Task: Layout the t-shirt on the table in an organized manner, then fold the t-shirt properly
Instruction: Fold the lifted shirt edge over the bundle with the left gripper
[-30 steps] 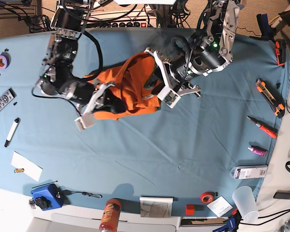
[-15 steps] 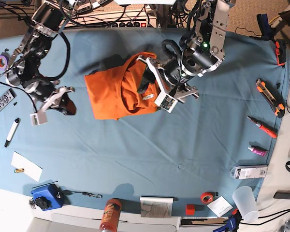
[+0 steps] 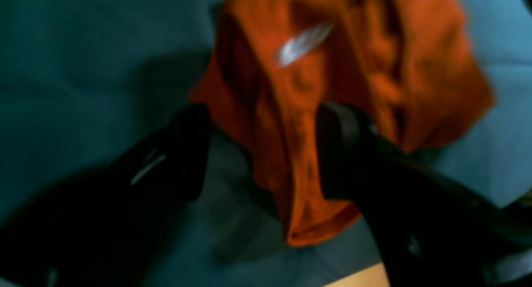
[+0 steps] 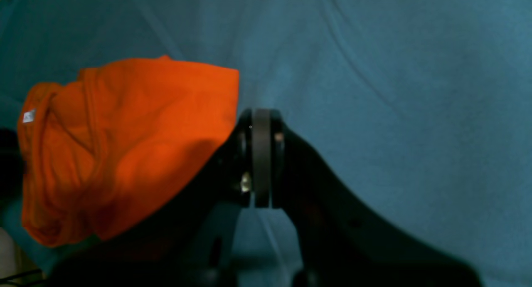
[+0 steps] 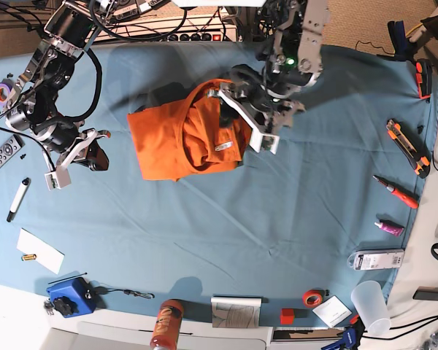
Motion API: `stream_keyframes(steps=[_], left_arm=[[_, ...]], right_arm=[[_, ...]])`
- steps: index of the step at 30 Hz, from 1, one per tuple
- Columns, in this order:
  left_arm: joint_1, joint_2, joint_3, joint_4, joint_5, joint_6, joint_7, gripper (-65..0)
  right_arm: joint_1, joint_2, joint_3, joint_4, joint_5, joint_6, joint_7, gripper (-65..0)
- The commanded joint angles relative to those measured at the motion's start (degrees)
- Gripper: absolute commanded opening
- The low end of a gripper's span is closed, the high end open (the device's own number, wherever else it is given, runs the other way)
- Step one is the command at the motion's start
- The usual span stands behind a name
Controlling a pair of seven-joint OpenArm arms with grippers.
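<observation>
Fingers point(image 3: 195, 154) of the left gripper point(image 3: 262, 154) stand apart, straddling a bunched fold of the t-shirt point(image 5: 182, 138); the wrist picture is blurred, so contact with the cloth cannot be told. From the base view that gripper point(image 5: 257, 124) sits at the shirt's right edge, over the side with the small white label point(image 5: 223, 146).

Right gripper point(image 4: 261, 154) has its fingers point(image 4: 243, 154) pressed together, nothing between them. It hangs over bare teal cloth well off the shirt's left edge, apart from it point(image 5: 77, 162).

T-shirt lies crumpled in a rough heap on the surface point(image 5: 277, 219), upper middle of the teal cover, folds running lengthwise, collar area bunched. In the right wrist view the shirt point(image 4: 124, 145) sits left of the closed fingers, label point(image 4: 29, 116) at its far left.

Relative to the shirt: remote point(image 5: 4, 154) and marker point(image 5: 17, 199) far left, purple tape roll point(image 5: 5, 92) far upper left, white paper point(image 5: 40, 251) lower left, utility knife point(image 5: 407, 148) and red pen point(image 5: 396, 192) far right, plastic cup point(image 5: 370, 305) lower right, orange can point(image 5: 166, 324) below at the near edge.
</observation>
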Motion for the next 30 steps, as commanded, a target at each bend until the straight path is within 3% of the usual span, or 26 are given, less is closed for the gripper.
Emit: stream_keyframes(steps=[1,6,11,13,17,21,23,26,30], left_arm=[[-1.0,1.4,0.2,-0.8,-0.7,-0.3,-1.0,-25.0],[-3.8,4.8,0.2,-6.2,-4.1,-0.1,0.5,-25.1],[-4.9,4.9,0.2,-9.2,-6.5,-0.2,-0.8,-25.3],[-5.7,4.9,0.2,-10.0,-7.4,0.9,-1.0,-29.3],[-7.8,4.9,0.2,-11.9,-10.5,2.3,-2.4,-47.0],[-9.4,4.9,0.2,-12.2,-10.6,2.4,-2.8,-52.3],[-10.3,4.9,0.2,-12.2,-10.6,1.2,-3.3,-54.3],[-11.1,4.9,0.2,-12.2,-10.5,-2.6,-3.1,-65.0],[-11.0,4.9,0.2,-12.2,-10.6,-6.9,2.0,-65.0]], right_arm=[[0.9,1.3,0.1,1.0,1.2,0.1,1.4,-65.0],[0.9,3.3,0.1,1.0,1.2,0.1,1.1,-65.0],[0.7,5.2,0.2,1.0,1.2,0.1,0.9,-65.0],[0.4,5.5,0.1,0.9,1.2,0.1,0.8,-65.0],[-1.0,5.5,0.1,0.9,1.1,0.1,0.9,-65.0],[-2.1,5.5,0.1,0.9,1.0,0.1,0.9,-65.0],[-2.3,5.4,0.1,0.9,1.0,0.1,0.9,-65.0],[-2.3,5.5,0.1,0.9,1.0,0.1,1.2,-65.0],[-2.2,5.5,0.1,0.9,-3.4,0.1,7.2,-65.0]])
